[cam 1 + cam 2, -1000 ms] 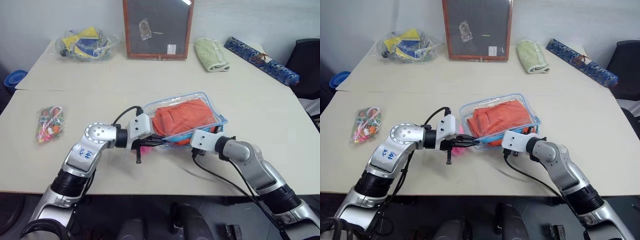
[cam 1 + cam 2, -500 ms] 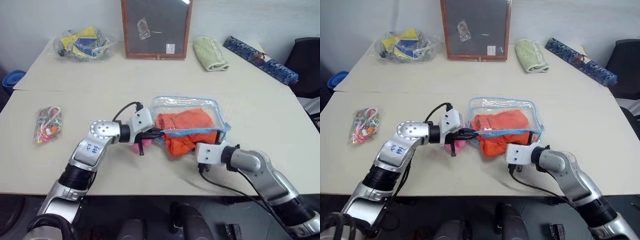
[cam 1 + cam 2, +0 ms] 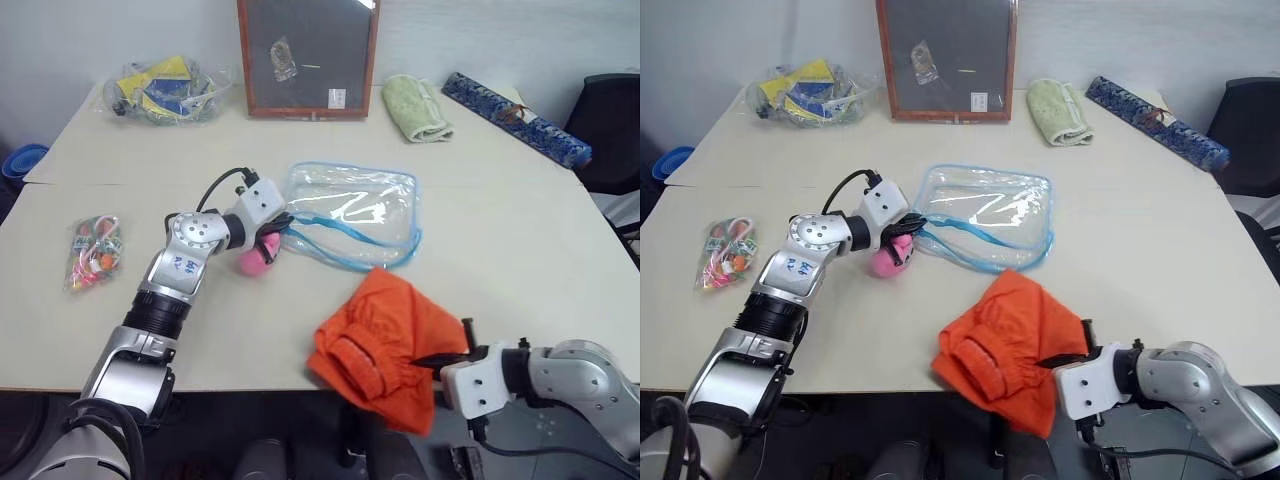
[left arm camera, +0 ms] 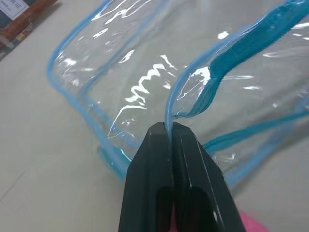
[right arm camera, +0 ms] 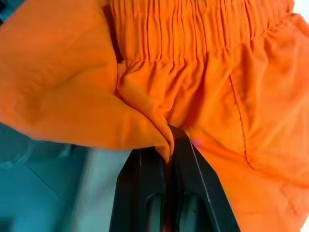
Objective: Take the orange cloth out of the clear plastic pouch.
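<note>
Nearest the table's front edge (image 3: pixel 250 375), the right gripper (image 5: pixel 168 145) has its two black fingers pinched shut on a fold of the orange cloth (image 3: pixel 385 340). The cloth is bunched, partly draped over that edge, and reaches right up to the pouch's front edge, wholly outside the pouch. Beyond the cloth, toward the middle of the table, the clear plastic pouch (image 3: pixel 355 212) lies flat and empty, its blue-trimmed mouth gaping toward the front edge. At the pouch's left end, the left gripper (image 4: pixel 170 131) has its fingers closed tight on the thin blue rim of the opening; the pink plush ball (image 3: pixel 252 257) sits on the table just beside and below this gripper. Farther from the front edge, along the wall, stand a framed board (image 3: pixel 305 55), a bag of yellow and blue items (image 3: pixel 165 88) to its left and a pale green towel (image 3: pixel 418 106) to its right.

Judged from this layout, the extraction is essentially complete. To finish well, the right gripper should carry the cloth back over the tabletop before letting go, since much of the fabric overhangs the front edge and could slide off. The left gripper should keep the pouch pinned until the cloth is set down.
</note>
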Robot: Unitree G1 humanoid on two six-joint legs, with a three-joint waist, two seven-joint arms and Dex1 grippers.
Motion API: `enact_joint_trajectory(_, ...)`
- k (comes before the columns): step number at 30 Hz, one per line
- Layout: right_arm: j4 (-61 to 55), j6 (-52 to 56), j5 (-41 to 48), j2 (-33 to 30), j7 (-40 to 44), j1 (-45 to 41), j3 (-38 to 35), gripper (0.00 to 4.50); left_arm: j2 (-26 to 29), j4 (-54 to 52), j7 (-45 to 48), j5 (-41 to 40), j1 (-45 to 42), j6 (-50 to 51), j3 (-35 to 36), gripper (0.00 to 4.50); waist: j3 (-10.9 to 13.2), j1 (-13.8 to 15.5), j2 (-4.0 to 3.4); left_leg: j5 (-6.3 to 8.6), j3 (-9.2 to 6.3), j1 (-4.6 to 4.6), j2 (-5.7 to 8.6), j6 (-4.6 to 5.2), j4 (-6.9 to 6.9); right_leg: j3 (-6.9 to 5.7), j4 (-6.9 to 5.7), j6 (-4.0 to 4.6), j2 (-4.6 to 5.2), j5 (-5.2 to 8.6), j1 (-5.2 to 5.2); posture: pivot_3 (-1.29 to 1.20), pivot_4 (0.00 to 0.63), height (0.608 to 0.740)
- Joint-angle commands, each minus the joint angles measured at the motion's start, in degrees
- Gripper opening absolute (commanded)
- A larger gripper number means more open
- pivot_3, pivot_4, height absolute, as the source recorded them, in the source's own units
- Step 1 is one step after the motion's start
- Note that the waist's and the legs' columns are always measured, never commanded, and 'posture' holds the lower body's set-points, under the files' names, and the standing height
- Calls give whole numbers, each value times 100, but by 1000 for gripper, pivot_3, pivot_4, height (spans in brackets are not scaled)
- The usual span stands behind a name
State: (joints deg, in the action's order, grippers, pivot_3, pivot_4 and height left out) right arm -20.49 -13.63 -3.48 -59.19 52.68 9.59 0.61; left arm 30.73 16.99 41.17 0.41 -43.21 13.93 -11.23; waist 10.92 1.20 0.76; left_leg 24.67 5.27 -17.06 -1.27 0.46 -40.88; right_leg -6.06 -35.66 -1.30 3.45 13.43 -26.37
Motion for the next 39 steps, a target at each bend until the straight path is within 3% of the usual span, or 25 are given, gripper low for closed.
enact_joint_trajectory(1, 713, 138, -119, -37, -389, 144, -815, 37, 337, -988, 793, -351, 516, 106, 14, 0, 0, 2, 0, 0, 1, 0, 0, 0, 0, 1, 0, 0, 0, 0, 1, 0, 150, 740)
enact_joint_trajectory(7, 1602, 1426, 375, 661, -1282, -101, -1820, 37, 819, -2614, 1679, -708, 1455, 136, -196, 0, 1, 10, -5, -1, -1, 1, -6, -4, -2, 2, 2, 4, -1, 3, -6, 0, 150, 740)
enact_joint_trajectory(16, 1472, 2657, 593, 1357, -1744, -349, -1866, 37, 772, -2696, 1550, -543, 1572, 497, -256, 0, 4, 4, -12, -1, 1, -8, -4, -4, 0, 8, -2, 5, -2, 3, -2, 0, 150, 740)
enact_joint_trajectory(18, 1481, 2845, 569, 1427, -1928, -440, -1943, 0, 735, -2603, 1486, -537, 1492, 588, -210, 476, 4, -4, -12, -1, 1, -8, -4, -4, 2, 8, -2, 6, -3, 3, -2, 0, 150, 740)
enact_joint_trajectory(21, 1525, 3075, 674, 1525, -2065, -554, -2096, 767, 688, -2548, 1505, -642, 1421, 713, -138, 1304, 4, 1, -12, -1, 1, -9, -3, -4, 1, 8, -4, 6, -2, 3, -3, 0, 150, 740)
enact_joint_trajectory(31, 904, 3450, 1104, 1458, -1744, -349, -2326, 4188, 715, -2785, 1742, -1275, 1403, 1163, 246, 4444, 4, -3, -12, -1, 1, -9, -5, -4, 3, 8, -4, 6, -4, 4, -6, 0, 150, 740)
enact_joint_trajectory(32, 765, 3519, 1234, 1411, -1601, -248, -2430, 4475, 711, -2802, 1747, -1433, 1379, 1293, 383, 4500, 5, 0, -13, -1, 1, -10, -5, -4, 3, 8, -4, 6, -4, 4, -6, 0, 150, 740)
enact_joint_trajectory(36, 107, 4318, 2187, 1228, -868, 323, -3339, 4475, 866, -2618, 1794, -2164, 1215, 1782, 1216, 4500, 9, 18, -20, -1, -1, -11, -4, -3, 2, 7, -2, 5, -3, 3, -7, 0, 150, 740)
enact_joint_trajectory(39, -209, 5129, 3116, 1019, -106, 905, -4446, 4475, 1430, -2333, 2371, -2708, 1316, 1985, 1873, 4500, 11, 20, -23, -1, -8, -11, -5, -3, 3, 2, 1, 5, -5, 3, -9, 0, 150, 740)
